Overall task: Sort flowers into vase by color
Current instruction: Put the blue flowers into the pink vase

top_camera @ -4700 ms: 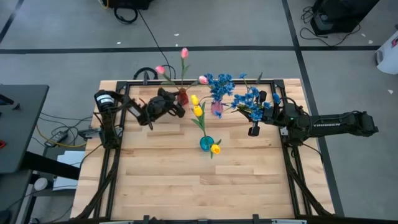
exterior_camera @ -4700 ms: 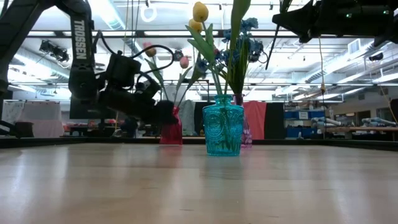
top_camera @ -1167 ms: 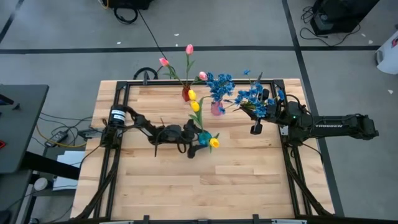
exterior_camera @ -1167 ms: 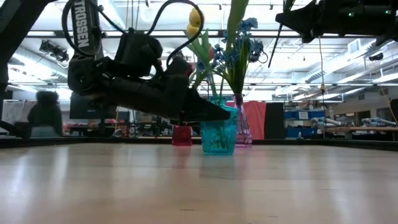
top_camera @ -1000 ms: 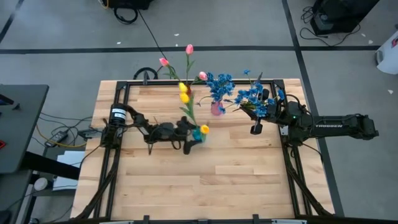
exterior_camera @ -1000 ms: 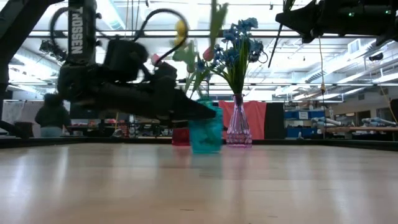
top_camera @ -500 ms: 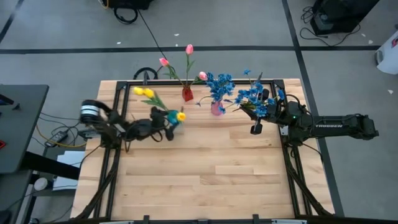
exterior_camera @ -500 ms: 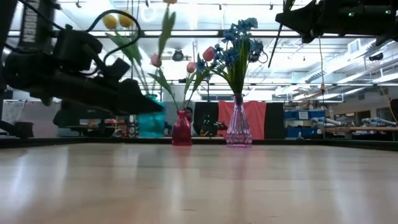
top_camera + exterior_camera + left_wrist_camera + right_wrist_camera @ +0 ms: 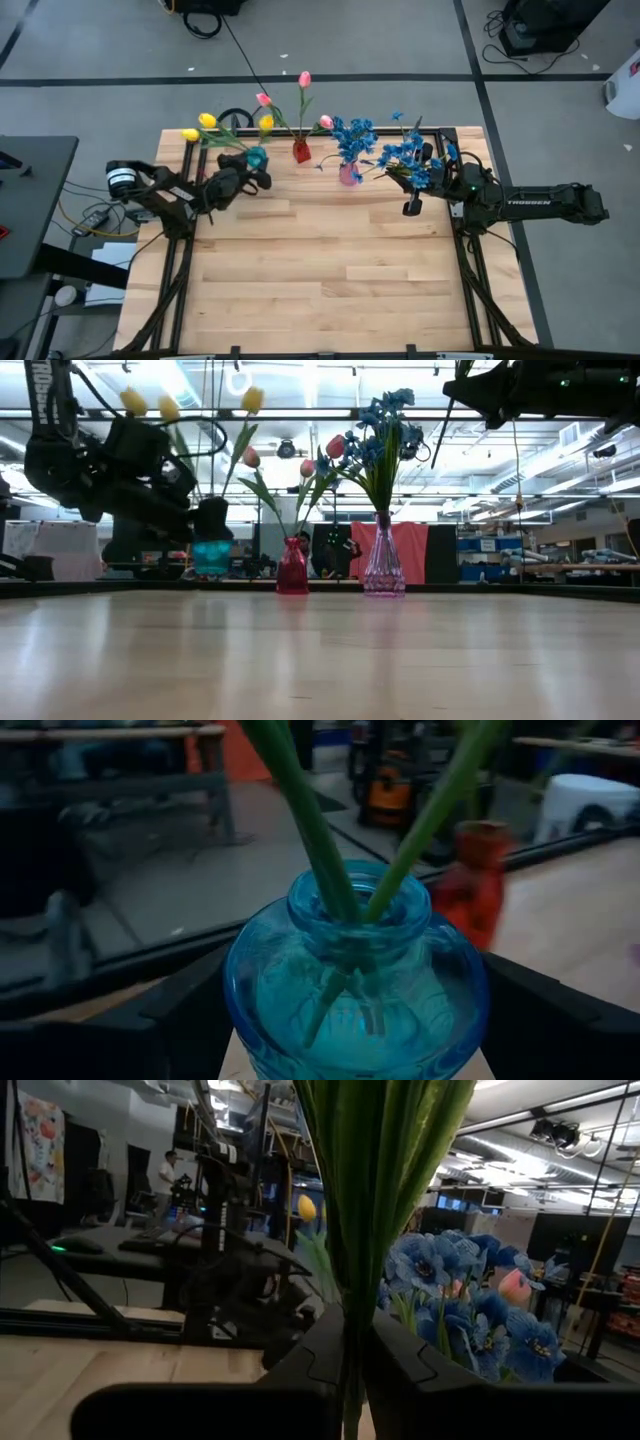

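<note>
A teal glass vase with three yellow tulips hangs just above the table near its far left; my left gripper is shut on it. A red vase with pink tulips and a clear pink vase with blue sprigs stand by the far edge. My right gripper is held high at the far right, shut on another blue sprig. My left gripper clasps the teal vase's round body between its two fingers, one on each side below the neck. The fingers lie about level, coming from the table's left. The vase sits roughly upright, its base clear of the table. My right gripper pinches the blue sprig's green stem between its two fingers. The stem and leaves rise above the fingers; a thin lower end hangs below them. The sprig is well clear of the table.
A black frame runs round the wooden tabletop, whose middle and near part show bare wood. Both standing vases line up along the far edge between the two arms. Beyond the table in the low view lies a workshop room.
My left gripper has carried the teal vase from the table's middle toward the far left, and its wrist has turned on the way. The vase, tipped during the move, now stands nearly upright and clear of the table, left of the red vase.
</note>
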`<state>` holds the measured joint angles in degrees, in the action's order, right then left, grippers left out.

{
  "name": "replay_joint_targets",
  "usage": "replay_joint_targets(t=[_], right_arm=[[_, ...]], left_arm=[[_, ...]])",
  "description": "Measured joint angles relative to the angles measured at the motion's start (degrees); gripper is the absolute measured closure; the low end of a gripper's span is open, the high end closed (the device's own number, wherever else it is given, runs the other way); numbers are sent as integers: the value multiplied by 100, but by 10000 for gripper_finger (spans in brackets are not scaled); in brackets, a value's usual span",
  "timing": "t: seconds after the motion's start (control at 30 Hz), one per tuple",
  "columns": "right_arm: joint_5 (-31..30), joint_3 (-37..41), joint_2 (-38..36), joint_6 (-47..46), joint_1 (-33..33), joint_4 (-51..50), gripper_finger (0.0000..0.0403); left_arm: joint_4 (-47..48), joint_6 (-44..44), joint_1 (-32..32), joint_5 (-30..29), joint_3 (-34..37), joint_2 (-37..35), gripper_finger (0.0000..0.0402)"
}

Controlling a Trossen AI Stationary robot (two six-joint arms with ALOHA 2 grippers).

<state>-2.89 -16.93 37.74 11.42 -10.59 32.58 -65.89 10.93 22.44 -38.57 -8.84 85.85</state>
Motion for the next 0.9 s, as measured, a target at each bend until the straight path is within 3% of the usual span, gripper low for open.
replay_joint_targets(t=[0.23, 0.53, 0.73, 0.9], right_arm=[[274, -2, 13, 67, 0, 35, 367], [317, 0, 13, 74, 0, 45, 367], [553, 0, 13, 63, 0, 185, 367], [557, 0, 13, 59, 0, 210, 367]], left_arm=[[385, 173, 428, -237, -189, 4, 62], [1798, 625, 857, -293, -952, 4, 61], [1779, 600, 907, -276, -951, 40, 61], [988, 170, 907, 132, -949, 571, 61]])
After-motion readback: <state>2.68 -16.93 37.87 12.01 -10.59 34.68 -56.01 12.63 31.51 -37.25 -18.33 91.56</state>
